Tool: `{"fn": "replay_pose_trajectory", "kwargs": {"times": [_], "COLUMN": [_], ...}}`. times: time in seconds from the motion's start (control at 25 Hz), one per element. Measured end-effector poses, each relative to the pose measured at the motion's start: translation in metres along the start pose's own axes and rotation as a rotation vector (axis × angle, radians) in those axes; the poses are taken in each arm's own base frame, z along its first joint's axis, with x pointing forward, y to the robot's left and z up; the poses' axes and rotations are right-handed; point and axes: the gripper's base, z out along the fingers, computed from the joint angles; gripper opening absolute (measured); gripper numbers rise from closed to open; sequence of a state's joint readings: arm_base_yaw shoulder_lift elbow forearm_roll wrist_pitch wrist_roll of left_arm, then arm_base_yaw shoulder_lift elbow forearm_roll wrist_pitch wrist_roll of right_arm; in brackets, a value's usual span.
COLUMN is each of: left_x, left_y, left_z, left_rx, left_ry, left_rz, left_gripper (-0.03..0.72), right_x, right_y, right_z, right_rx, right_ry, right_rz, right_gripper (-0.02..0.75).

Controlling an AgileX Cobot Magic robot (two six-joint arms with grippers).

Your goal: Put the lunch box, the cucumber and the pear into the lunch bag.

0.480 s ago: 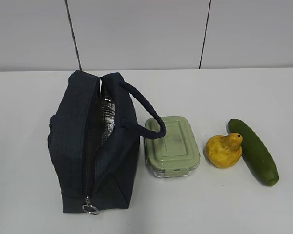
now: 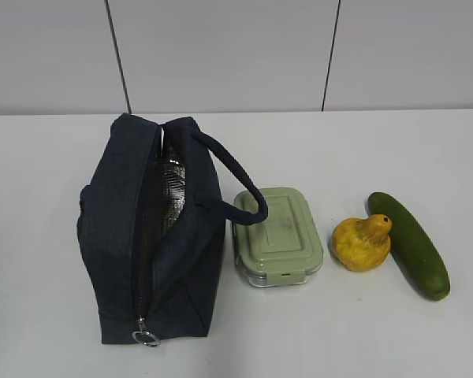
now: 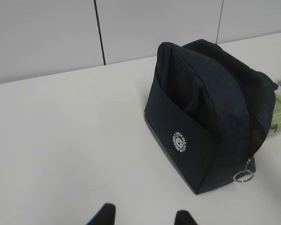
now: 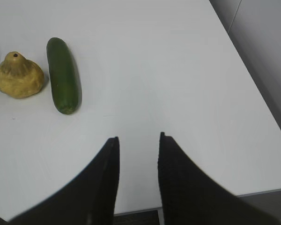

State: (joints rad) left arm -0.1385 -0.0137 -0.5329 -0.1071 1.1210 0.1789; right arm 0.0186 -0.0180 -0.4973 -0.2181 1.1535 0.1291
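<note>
On the white table [image 2: 55,331] the unzipped lunch bag [image 2: 118,236] is placed; at its 3 o'clock the lunch box [image 2: 288,236] is partly overlapped by a handle [image 2: 236,181], then the pear [image 2: 363,244] and the cucumber [image 2: 410,244] close together. The left gripper [image 3: 143,220] and right gripper [image 4: 136,140] are seen partly parted, nothing held.

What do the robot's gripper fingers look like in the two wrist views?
Both pairs are plain black. The right gripper shows two broad fingers that narrow toward rounded tips. Of the left gripper only two small rounded fingertips show. No cables or markings are visible.
</note>
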Motion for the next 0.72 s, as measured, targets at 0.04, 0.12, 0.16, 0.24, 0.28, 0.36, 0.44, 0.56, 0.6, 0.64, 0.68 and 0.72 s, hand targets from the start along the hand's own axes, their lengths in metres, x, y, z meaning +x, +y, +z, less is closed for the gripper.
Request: {"fn": "replay_pose_trajectory", "kwargs": {"times": [0.04,0.12,0.16,0.24,0.28,0.36,0.44,0.56,0.6,0.64,0.68,0.72], "left_x": [0.0,0.0,0.0,0.0,0.0,0.0,0.0,0.0,0.0,0.0,0.0,0.0], "left_y": [0.0,0.0,0.0,0.0,0.0,0.0,0.0,0.0,0.0,0.0,0.0,0.0], "left_z": [0.0,0.0,0.0,0.0,0.0,0.0,0.0,0.0,0.0,0.0,0.0,0.0], "left_rx": [0.0,0.0,0.0,0.0,0.0,0.0,0.0,0.0,0.0,0.0,0.0,0.0], "left_ry": [0.0,0.0,0.0,0.0,0.0,0.0,0.0,0.0,0.0,0.0,0.0,0.0], "left_rz": [0.0,0.0,0.0,0.0,0.0,0.0,0.0,0.0,0.0,0.0,0.0,0.0], "left_gripper": [0.241,0.241,0.241,0.241,0.241,0.241,0.241,0.241,0.241,0.241,0.241,0.241], "right_x": [0.0,0.0,0.0,0.0,0.0,0.0,0.0,0.0,0.0,0.0,0.0,0.0], "right_y": [0.0,0.0,0.0,0.0,0.0,0.0,0.0,0.0,0.0,0.0,0.0,0.0], "right_z": [0.0,0.0,0.0,0.0,0.0,0.0,0.0,0.0,0.0,0.0,0.0,0.0], "right_rx": [0.0,0.0,0.0,0.0,0.0,0.0,0.0,0.0,0.0,0.0,0.0,0.0], "right_ry": [0.0,0.0,0.0,0.0,0.0,0.0,0.0,0.0,0.0,0.0,0.0,0.0], "right_rz": [0.0,0.0,0.0,0.0,0.0,0.0,0.0,0.0,0.0,0.0,0.0,0.0], "right_gripper": [0.235,0.235,0.235,0.235,0.235,0.235,0.235,0.235,0.235,0.235,0.235,0.235]}}
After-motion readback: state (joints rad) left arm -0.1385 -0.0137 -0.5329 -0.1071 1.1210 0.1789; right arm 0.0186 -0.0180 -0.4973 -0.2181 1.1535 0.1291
